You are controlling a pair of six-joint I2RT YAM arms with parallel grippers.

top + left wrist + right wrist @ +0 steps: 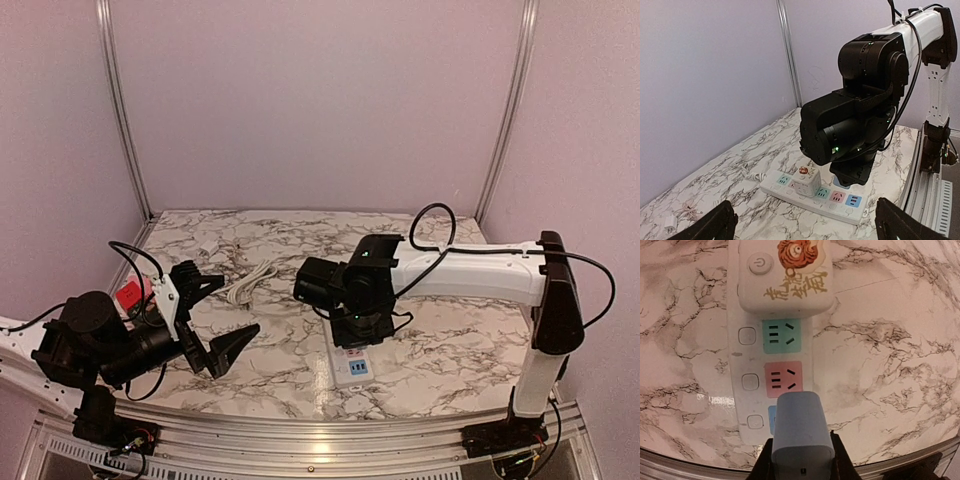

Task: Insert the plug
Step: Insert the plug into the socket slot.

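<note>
**Right gripper (802, 462) clamped on the pale blue plug (801, 432) at the power strip's (745, 365) near end.**
The plug covered most of the blue socket (771, 419), next to the pink socket (783, 379); contact could not be told. The top view showed the left gripper (217, 313), jaws spread wide, well apart from the strip. The right wrist view showed a tiger-printed cube adapter (785, 275) seated on the strip.
</note>
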